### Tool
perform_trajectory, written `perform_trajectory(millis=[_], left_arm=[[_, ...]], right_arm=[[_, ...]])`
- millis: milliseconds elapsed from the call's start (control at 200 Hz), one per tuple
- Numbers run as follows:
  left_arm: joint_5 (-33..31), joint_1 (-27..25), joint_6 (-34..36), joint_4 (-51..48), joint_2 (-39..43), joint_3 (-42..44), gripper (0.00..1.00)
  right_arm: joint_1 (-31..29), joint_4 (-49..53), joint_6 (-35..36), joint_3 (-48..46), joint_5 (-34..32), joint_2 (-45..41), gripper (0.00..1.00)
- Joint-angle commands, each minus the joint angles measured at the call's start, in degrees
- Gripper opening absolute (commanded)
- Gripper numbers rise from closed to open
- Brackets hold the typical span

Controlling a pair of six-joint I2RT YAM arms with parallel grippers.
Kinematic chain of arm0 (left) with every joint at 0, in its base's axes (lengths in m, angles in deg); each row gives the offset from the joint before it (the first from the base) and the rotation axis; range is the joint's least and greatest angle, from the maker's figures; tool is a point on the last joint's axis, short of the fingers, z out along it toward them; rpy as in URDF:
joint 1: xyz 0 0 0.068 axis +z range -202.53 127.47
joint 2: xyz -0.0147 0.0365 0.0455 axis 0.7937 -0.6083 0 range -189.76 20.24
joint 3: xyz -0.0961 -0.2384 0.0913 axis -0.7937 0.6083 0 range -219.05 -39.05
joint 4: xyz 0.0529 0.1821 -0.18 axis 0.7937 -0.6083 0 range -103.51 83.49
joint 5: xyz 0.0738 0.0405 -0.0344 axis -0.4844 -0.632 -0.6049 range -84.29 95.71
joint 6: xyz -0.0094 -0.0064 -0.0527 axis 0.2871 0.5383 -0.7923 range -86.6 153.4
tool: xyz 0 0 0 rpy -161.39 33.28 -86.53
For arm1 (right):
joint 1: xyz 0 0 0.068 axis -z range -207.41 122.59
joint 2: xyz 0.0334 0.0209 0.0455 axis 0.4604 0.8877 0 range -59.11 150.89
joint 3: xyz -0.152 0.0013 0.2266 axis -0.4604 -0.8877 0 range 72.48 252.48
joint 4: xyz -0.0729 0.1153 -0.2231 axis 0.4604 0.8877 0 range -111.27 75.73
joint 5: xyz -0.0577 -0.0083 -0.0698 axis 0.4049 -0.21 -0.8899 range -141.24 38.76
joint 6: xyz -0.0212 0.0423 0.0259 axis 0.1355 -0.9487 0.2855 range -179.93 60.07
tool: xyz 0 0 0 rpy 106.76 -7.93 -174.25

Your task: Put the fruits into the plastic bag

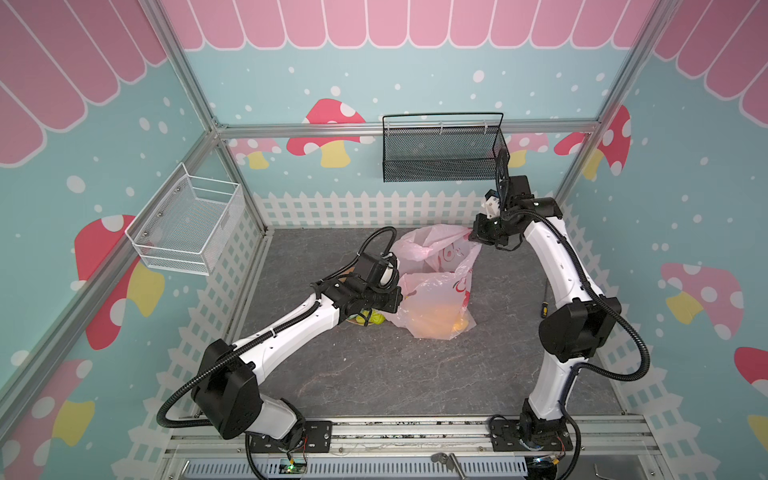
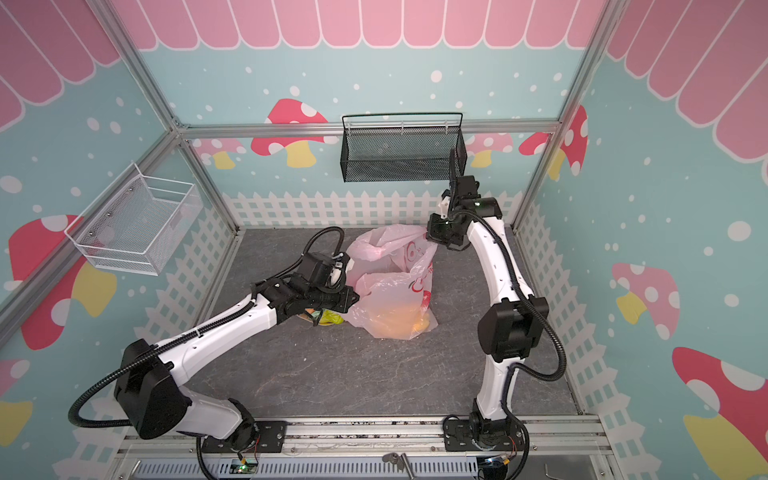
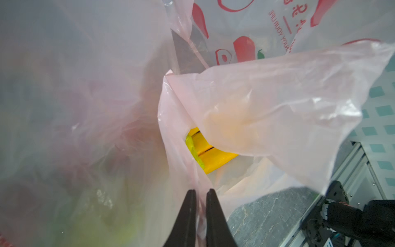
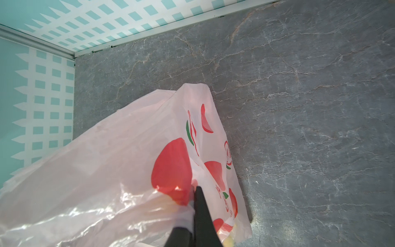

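The pale pink plastic bag (image 1: pixel 432 286) (image 2: pixel 390 291) stands in the middle of the grey table, printed with red fruit pictures. My left gripper (image 1: pixel 399 297) (image 3: pixel 201 192) is shut on the film of its near left edge. My right gripper (image 1: pixel 472 237) (image 4: pixel 195 188) is shut on its far right upper edge and holds it up. Orange fruits (image 1: pixel 440 318) show blurred through the bag's lower part. A yellow banana bunch (image 3: pixel 210 155) lies inside the bag's mouth. A yellow-green fruit (image 1: pixel 376 318) (image 2: pixel 332 318) lies outside the bag, under my left wrist.
A black mesh basket (image 1: pixel 442 153) hangs on the back wall and a white wire basket (image 1: pixel 187 224) on the left wall. A thin dark tool (image 1: pixel 545 303) lies beside the right arm. Walls close off the table (image 1: pixel 374 374) on three sides.
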Motion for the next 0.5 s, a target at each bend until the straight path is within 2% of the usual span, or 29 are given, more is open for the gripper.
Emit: perform_trajectory(millis=[0, 240, 495], left_arm=[[2.3, -2.3, -1.3, 3.5, -1.5, -3.0, 0.02], [1.8, -7.3, -2.8, 7.5, -3.7, -6.5, 0.00], [2.5, -8.1, -1.6, 8.9, -4.4, -6.7, 0.00]], right_arm=[[0.5, 3.6, 2.1, 2.7, -2.6, -0.6, 0.00], [4.5, 6.5, 3.6, 4.2, -5.9, -3.4, 0.00], [6.4, 6.6, 3.8, 4.3, -6.1, -3.4, 0.01]])
